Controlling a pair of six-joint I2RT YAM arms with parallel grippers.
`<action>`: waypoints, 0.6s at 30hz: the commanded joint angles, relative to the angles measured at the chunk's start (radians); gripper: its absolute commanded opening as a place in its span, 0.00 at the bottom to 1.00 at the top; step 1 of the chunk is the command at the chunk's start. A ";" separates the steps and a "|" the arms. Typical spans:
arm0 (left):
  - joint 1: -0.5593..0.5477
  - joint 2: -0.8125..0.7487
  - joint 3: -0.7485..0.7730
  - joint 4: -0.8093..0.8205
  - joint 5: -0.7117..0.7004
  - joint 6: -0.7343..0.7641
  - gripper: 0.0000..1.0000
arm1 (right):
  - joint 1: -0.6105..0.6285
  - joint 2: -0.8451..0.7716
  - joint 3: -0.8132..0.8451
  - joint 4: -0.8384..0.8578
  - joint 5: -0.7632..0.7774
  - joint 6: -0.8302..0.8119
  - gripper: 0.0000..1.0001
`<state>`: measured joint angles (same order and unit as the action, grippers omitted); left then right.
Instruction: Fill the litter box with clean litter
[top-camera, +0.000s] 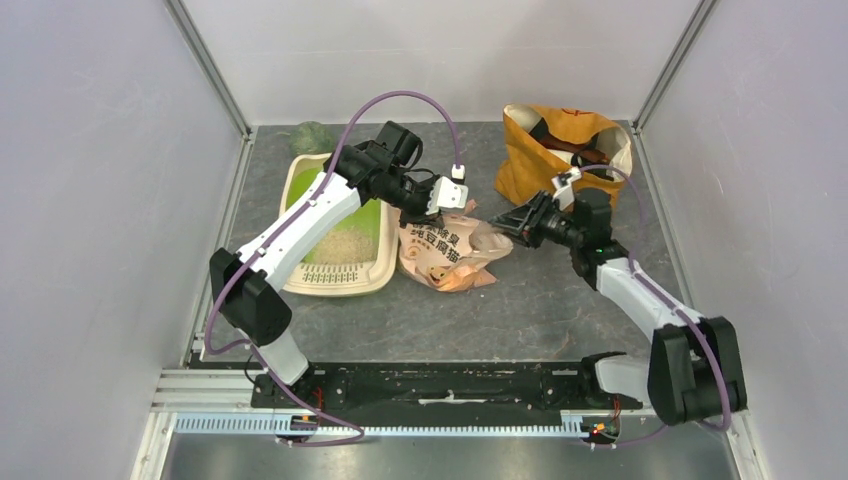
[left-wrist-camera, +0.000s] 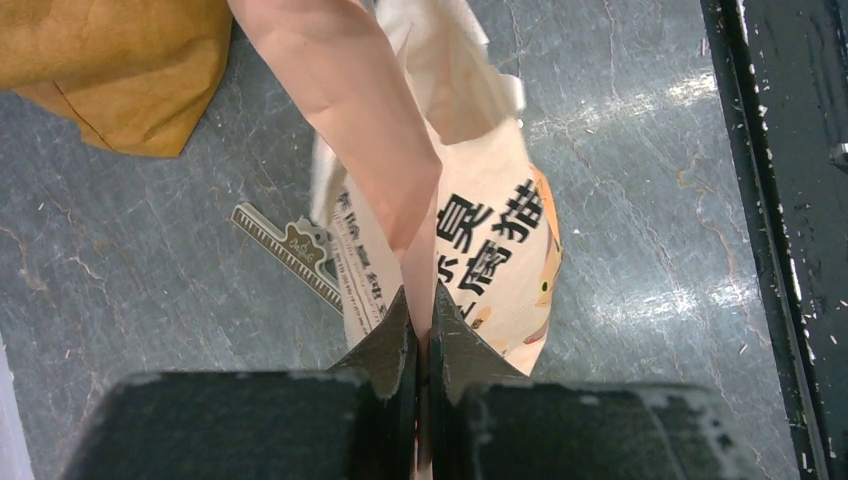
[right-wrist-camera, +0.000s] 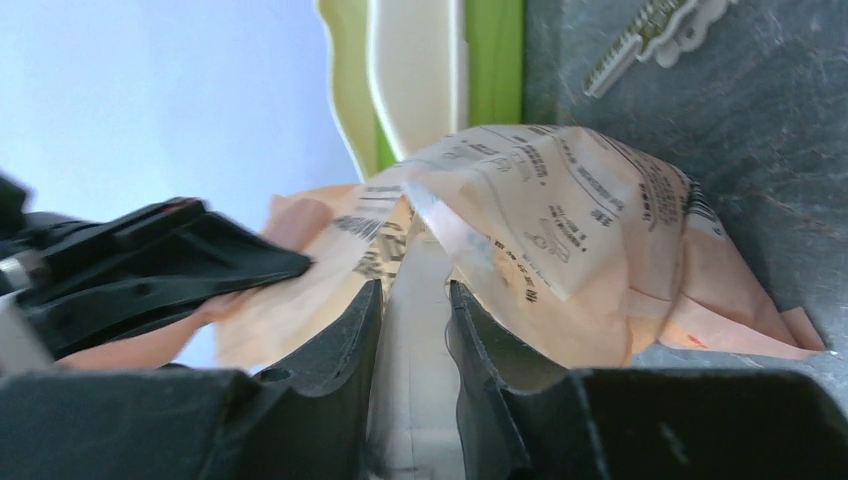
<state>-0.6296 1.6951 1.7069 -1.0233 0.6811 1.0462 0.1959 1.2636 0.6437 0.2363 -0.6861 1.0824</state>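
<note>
Your left end effector (top-camera: 420, 212) is closed tight on a thin upright fold at the top of the peach bag (top-camera: 445, 255), with the jaws pressed together on the plastic and no gap showing in the left wrist view. Your right end effector (top-camera: 505, 228) meets the same bag from the right. Its jaws stand partway apart with a pale strip of the bag filling the space between them, so it has hold of that side. The bag hangs crumpled between the two, its lower end resting on the table (top-camera: 560, 310), its black printed characters facing up.

The litter box (top-camera: 330, 283) sits on the far left of the table, just left of the peach bag, with its slotted ledge at the near end. The litter (top-camera: 350, 245) lies as a pale patch on the green floor of the box towards that near end, and your left arm crosses above part of it.

A yellow bag (top-camera: 555, 150) stands open at the far right. A small toothed clip (left-wrist-camera: 290, 250) lies flat on the table beside the peach bag. A dark green lump (top-camera: 312, 137) sits beyond the far end of the litter box
</note>
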 joint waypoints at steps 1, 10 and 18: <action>-0.005 -0.040 0.002 -0.018 0.035 0.001 0.02 | -0.065 -0.133 -0.009 0.079 -0.095 0.105 0.00; -0.005 -0.031 0.008 -0.018 0.035 0.001 0.02 | -0.078 -0.142 -0.166 0.151 -0.050 0.130 0.00; -0.005 -0.032 0.010 -0.018 0.030 -0.005 0.02 | -0.137 -0.080 -0.190 0.287 -0.131 0.263 0.00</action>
<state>-0.6300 1.6951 1.7069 -1.0237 0.6785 1.0462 0.0307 1.1049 0.4660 0.2863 -0.8112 1.2156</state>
